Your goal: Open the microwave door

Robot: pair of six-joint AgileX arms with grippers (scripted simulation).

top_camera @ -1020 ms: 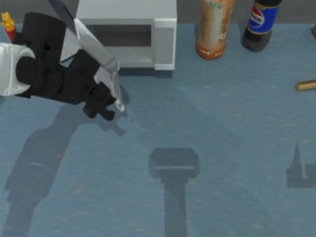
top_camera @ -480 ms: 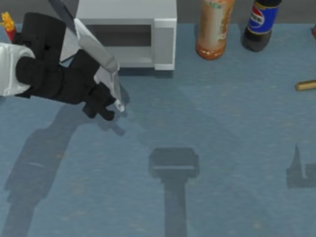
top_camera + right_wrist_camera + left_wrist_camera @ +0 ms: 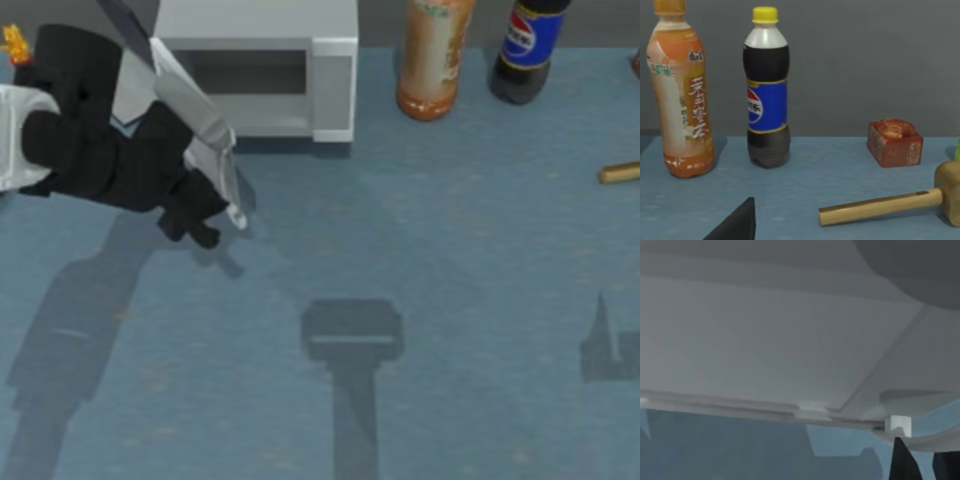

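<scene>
The microwave (image 3: 257, 70) stands at the table's (image 3: 450, 300) far edge, left of centre, its dark cavity exposed. The door (image 3: 185, 105) is swung wide toward the left. The left gripper (image 3: 215, 215) is at the door's free edge, fingers closed around the handle (image 3: 232, 190). Two bottles (image 3: 432, 60) stand right of the oven. The right gripper is out of the top view.

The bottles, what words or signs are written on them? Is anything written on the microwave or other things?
Cola bottle: a round red, white and blue logo on the blue label; its small white lettering is too blurred to read.
Orange drink bottle: large vertical Asian characters, too blurred to quote.
Red block: small pale character-like marks on its side, too blurred to read.
Microwave, wooden mallet: no writing visible.
</scene>
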